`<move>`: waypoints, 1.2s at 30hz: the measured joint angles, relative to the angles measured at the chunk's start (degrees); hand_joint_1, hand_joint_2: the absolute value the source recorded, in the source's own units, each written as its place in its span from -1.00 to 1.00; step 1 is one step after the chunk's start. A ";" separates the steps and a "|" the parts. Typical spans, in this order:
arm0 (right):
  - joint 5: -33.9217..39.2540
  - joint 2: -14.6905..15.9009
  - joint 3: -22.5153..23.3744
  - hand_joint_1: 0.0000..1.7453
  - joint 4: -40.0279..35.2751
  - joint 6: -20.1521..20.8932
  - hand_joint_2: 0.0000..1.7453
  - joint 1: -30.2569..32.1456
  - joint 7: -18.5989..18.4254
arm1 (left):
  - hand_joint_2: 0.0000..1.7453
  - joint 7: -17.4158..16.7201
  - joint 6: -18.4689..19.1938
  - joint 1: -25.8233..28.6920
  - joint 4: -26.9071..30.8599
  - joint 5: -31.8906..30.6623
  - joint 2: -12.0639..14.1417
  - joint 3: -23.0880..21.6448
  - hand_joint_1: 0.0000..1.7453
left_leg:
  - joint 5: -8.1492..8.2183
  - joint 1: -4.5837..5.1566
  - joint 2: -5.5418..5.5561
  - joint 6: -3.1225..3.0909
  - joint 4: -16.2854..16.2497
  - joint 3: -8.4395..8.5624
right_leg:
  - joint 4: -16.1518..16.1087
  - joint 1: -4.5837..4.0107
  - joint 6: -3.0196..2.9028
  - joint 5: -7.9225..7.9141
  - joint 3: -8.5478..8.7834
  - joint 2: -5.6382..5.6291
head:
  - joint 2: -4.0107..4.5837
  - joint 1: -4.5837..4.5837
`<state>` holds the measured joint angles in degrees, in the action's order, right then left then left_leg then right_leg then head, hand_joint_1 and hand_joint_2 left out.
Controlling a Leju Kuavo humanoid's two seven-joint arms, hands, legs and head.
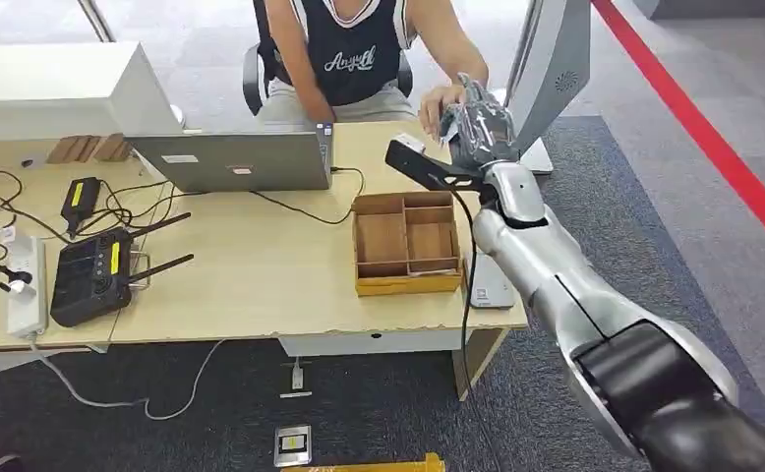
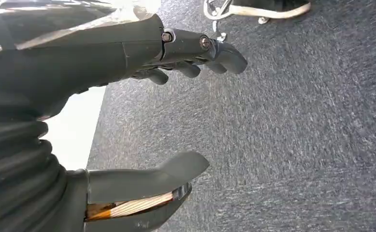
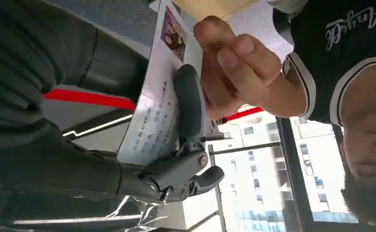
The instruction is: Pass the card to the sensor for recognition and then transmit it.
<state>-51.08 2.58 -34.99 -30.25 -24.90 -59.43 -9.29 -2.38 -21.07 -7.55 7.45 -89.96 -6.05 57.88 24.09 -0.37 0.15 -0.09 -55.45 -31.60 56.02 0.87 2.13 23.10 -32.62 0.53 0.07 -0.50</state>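
An office corner: a pale wooden desk [image 1: 261, 265] on dark grey carpet, with a red floor stripe running off to the right. Nearest the robot, the left hand [image 2: 176, 96] hangs over the carpet, fingers apart and grasping nothing. On the desk's near right part sits a wooden compartment tray [image 1: 405, 244]; a black controller [image 1: 91, 273] with antennas lies to the left, and a laptop [image 1: 231, 160] stands further back.

Beyond the tray, the right hand [image 1: 472, 123] is raised at the desk's far right corner, pinching the card [image 3: 159, 92] between thumb and fingers. The person's hand [image 3: 234, 72] is touching the card's far end, with a seated person in a dark jersey [image 1: 354, 49] behind.

Step in hand, as judged: the handover, the last part of the task. The next move calls for the robot's fingers to loosen only once the person's grip is secure.

Hard to make out: the card in the head view, hidden by the two hands; whether the grey upright unit [image 1: 556, 69] just beside them is the sensor; the card's small print.
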 joint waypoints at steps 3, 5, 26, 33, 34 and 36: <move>0.00 0.00 -0.20 1.00 0.00 0.09 1.00 0.00 0.04 | 1.00 0.02 0.00 -0.01 0.00 0.00 0.00 -0.02 -1.00 | 0.00 0.00 0.00 0.00 0.00 0.00 | 0.00 0.00 0.00 0.00 0.00 0.00 | 0.00 0.00; 0.04 0.02 -0.33 1.00 0.00 0.15 1.00 0.00 0.04 | 1.00 0.20 0.00 0.00 0.02 0.00 0.00 -0.04 -1.00 | 0.00 0.00 0.00 0.00 0.00 0.01 | 0.00 0.00 0.00 0.00 0.00 0.00 | 0.00 0.00; 2.82 5.81 -2.43 1.00 -5.66 2.34 1.00 4.22 -1.77 | 1.00 0.70 0.09 0.02 0.00 0.22 -0.04 -0.13 -1.00 | 0.00 0.00 0.00 0.00 0.00 0.01 | -0.01 0.00 0.00 0.00 -0.01 -0.01 | 0.00 0.00; 3.28 9.00 -3.32 1.00 -7.89 4.63 1.00 5.44 -4.08 | 1.00 -0.33 0.35 0.11 0.02 0.48 0.07 -0.11 -1.00 | 0.00 0.00 0.01 -0.01 -0.02 0.01 | -0.04 0.01 0.00 0.00 -0.01 0.02 | 0.00 0.00; 3.50 9.82 -3.34 1.00 -8.61 5.16 1.00 5.92 -4.59 | 1.00 -0.55 0.48 0.15 0.02 0.50 0.18 -0.11 -1.00 | 0.01 0.00 0.01 -0.02 -0.02 0.00 | -0.04 0.01 0.00 0.00 0.01 0.02 | 0.00 0.00; 3.80 11.71 -3.34 1.00 -10.40 6.05 1.00 7.17 -5.57 | 1.00 -0.70 0.52 0.16 0.02 0.65 0.31 -0.11 -1.00 | 0.03 0.01 0.01 -0.04 -0.02 -0.01 | -0.06 0.02 0.01 0.00 0.02 0.02 | 0.00 -0.02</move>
<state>-47.28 14.29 -38.34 -40.65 -18.84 -52.25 -14.86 -3.08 -20.55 -7.39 7.48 -89.31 -5.75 57.77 24.12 -0.36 0.16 -0.13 -55.47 -31.61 55.97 0.90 2.13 23.10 -32.60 0.55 0.07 -0.52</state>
